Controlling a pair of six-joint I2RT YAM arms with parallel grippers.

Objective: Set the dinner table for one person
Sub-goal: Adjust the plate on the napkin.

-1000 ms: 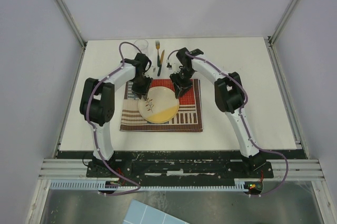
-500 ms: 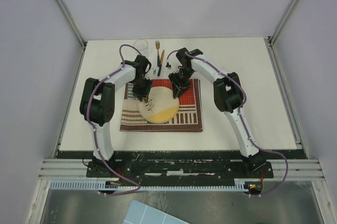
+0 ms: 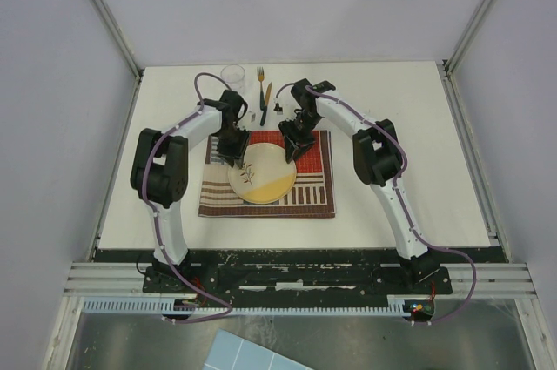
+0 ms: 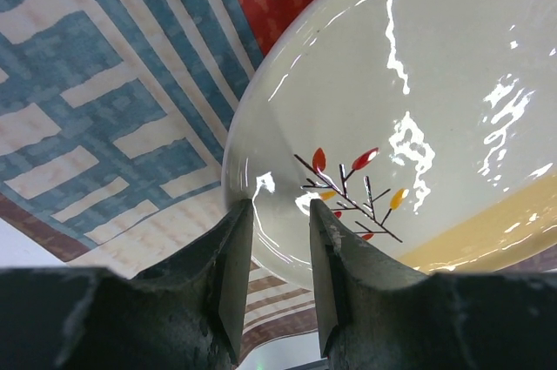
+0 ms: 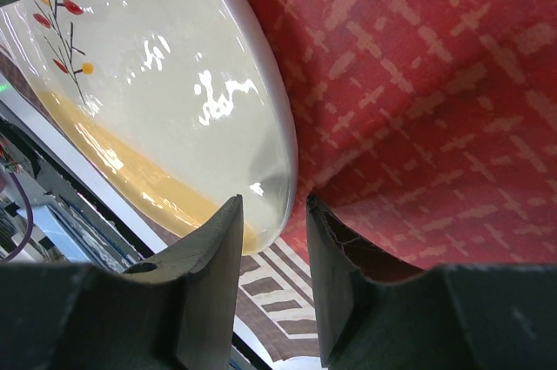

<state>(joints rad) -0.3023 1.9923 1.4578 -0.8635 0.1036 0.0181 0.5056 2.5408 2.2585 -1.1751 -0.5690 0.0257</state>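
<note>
Worktop: spans the view beneath both arms; carries mat at centre, plate on it. Left hand: half open, straddles the plate's far-left rim. Right hand: half open, straddles the far-right rim. Cannot tell whether either truly pinches.

Could slip if the glazed rim is only loosely caught. Could tip if 1 hand lifts or lets go ahead of the other. Could ruck the mat if fingertips snag cloth. Could knock fork, knife or glass, lying just beyond the mat, on a wide retreat.
</note>
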